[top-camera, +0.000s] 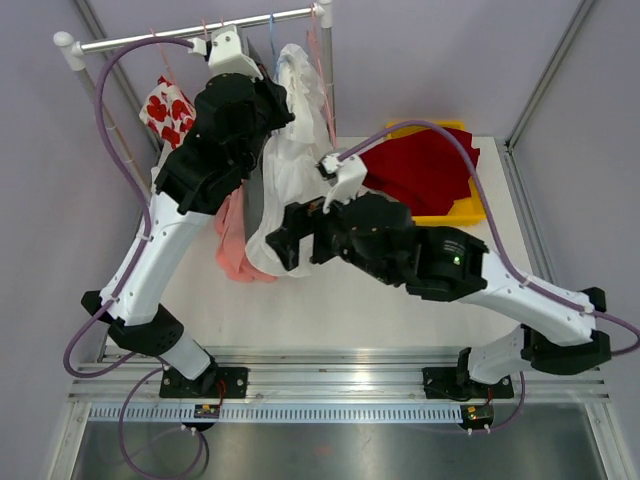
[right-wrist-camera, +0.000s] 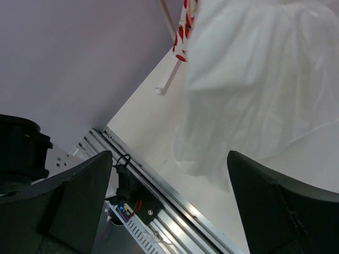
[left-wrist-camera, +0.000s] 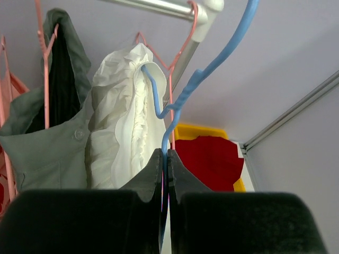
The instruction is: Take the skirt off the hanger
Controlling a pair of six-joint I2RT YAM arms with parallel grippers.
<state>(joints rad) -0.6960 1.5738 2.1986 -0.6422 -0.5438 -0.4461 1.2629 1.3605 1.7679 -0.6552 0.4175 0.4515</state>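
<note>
Left arm (top-camera: 160, 240) stretched up and forward, left hand (left-wrist-camera: 164, 154) pinched tight on blue hanger (left-wrist-camera: 222, 53) just below the rail (top-camera: 130, 39); right arm (top-camera: 440, 262) folded low, right hand (right-wrist-camera: 169, 156) well below rail, fingers wide apart, gripping nothing.

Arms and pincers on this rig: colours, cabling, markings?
Left arm and right arm: white lower links, black joints and upper links. Lavender cable loops along each. Green light on the right. Left pincer and right pincer: black wedge-shaped fingers.

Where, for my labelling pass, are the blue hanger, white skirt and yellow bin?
blue hanger (left-wrist-camera: 198, 78): left wrist view, on its bent neck.
white skirt (left-wrist-camera: 114, 106): left wrist view, on the ruffled fabric.
yellow bin (top-camera: 448, 216): top external view, on its near rim.
</note>
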